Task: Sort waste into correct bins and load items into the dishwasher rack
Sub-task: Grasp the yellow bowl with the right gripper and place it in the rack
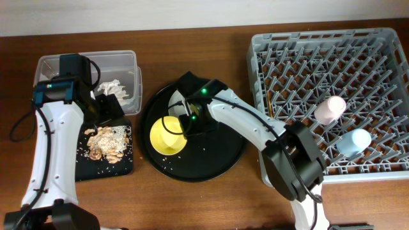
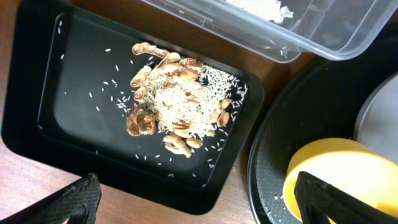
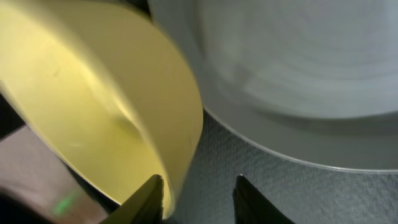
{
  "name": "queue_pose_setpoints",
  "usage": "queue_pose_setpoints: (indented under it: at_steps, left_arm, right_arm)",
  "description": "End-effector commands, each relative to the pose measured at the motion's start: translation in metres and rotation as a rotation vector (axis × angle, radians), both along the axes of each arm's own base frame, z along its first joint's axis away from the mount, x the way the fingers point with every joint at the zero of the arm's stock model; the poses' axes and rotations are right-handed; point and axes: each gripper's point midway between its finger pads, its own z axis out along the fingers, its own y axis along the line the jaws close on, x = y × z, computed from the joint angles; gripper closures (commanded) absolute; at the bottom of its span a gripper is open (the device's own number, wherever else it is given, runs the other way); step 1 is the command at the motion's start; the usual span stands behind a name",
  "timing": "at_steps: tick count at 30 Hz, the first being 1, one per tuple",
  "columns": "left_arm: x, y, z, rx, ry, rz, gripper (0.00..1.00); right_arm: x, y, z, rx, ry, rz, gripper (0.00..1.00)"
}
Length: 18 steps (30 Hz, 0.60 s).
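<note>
Two cups, the pink cup (image 1: 330, 110) and the light blue cup (image 1: 353, 142), lie in the big grey dishwasher rack (image 1: 332, 57) on the right of the worktop (image 1: 211, 32). Next in size is the round black tray (image 1: 217, 160) in the middle. On it sit the pale plate (image 3: 298, 62) and, just beside it, the small yellow bowl (image 3: 93, 93).

The right pincer (image 3: 196, 193) is down at the bowl. Its fingers are apart, one on each side of the bowl's thin wall, and they do not squeeze it yet. I think the bowl is light and hard, with a smooth, shiny skin, so it may slip. The rim is the best place to hold it, one finger inside and one outside, pressed firmly but not too hard. The plate is so near that a bump could make it slide.

The left pincer (image 2: 199, 208) hangs wide apart and holds nothing, over the shallow black tray (image 2: 56, 118) where the food scraps (image 2: 177, 106) lie in a little heap
</note>
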Motion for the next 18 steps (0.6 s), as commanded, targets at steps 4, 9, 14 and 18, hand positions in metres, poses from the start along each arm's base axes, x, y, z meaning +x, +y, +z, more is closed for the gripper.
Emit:
queue_pose_setpoints:
  at_steps: [4, 9, 14, 18]
  left_arm:
    - [-0.001, 0.001, 0.005, 0.0, -0.016, 0.017, 0.01]
    - [-0.001, 0.0, 0.005, -0.005, -0.017, 0.016, 0.01]
    - [0.001, 0.001, 0.005, -0.004, -0.026, 0.016, 0.01]
    - [0.006, 0.001, 0.006, -0.002, -0.045, 0.016, 0.01]
  right_arm:
    - [0.006, -0.008, -0.009, -0.069, -0.007, -0.101, 0.91]
    - [0.008, -0.021, 0.005, -0.087, -0.002, -0.108, 0.96]
    - [0.09, -0.136, 0.146, -0.18, -0.447, -0.234, 0.96]
    - [0.147, -0.285, 0.199, -0.598, -0.759, -0.597, 0.96]
